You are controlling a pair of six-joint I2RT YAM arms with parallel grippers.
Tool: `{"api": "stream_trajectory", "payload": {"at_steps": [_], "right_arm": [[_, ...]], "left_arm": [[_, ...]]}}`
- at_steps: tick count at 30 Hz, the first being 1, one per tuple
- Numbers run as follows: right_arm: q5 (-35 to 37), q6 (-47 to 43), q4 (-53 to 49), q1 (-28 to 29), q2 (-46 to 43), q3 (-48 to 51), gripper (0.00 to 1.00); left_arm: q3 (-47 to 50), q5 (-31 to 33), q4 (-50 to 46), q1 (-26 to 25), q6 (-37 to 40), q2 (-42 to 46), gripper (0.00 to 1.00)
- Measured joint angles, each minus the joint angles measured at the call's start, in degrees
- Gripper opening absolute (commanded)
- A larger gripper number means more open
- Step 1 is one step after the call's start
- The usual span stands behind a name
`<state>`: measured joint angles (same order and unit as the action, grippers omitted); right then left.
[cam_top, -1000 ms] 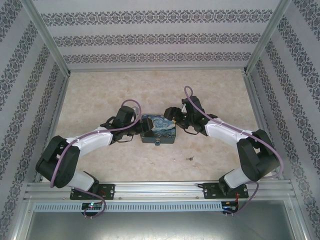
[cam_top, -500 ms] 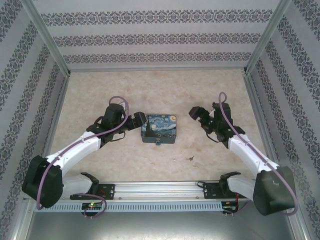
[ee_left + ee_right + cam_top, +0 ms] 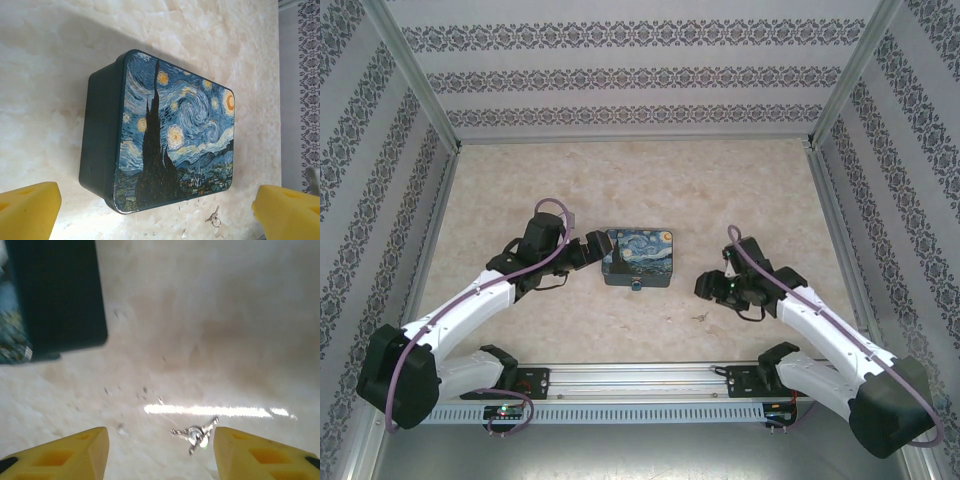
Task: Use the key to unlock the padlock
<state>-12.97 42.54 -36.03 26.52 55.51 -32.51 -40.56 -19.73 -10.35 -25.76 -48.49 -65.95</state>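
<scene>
The tiny blue padlock hangs at the near side of the painted night-sky box. The key, a small silvery bunch on a ring, lies flat on the marble table to the right of and nearer than the box. My right gripper hovers low over it, open. In the right wrist view the key lies between the yellow fingers, close to the right one, untouched. My left gripper is open just left of the box, apart from it; the key shows beyond the box's corner.
Patterned walls and metal rails enclose the table on three sides. The arm bases sit on a rail at the near edge. The box's dark side is to the upper left of my right gripper.
My right arm swung away from the box and came down towards the near edge, over the key, its jaws narrowing somewhat. My left gripper let go of the box's left side, opened wide and stayed beside it.
</scene>
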Motion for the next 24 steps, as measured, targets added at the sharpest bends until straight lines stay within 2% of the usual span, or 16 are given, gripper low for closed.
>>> {"api": "stream_trajectory", "payload": {"at_steps": [9, 17, 24], "right_arm": [[4.8, 0.4, -2.2, 7.1, 3.1, 0.7, 0.54], [5.0, 0.0, -1.5, 9.8, 5.9, -0.4, 0.55], [4.8, 3.5, 1.9, 13.5, 6.0, 3.3, 0.55]], "left_arm": [[-2.4, -0.3, -1.1, 0.0, 0.2, -2.8, 1.0], [-3.7, 1.5, -4.8, 0.0, 0.7, -3.6, 1.0], [-4.8, 2.4, -6.4, 0.0, 1.0, -3.6, 1.0]]}}
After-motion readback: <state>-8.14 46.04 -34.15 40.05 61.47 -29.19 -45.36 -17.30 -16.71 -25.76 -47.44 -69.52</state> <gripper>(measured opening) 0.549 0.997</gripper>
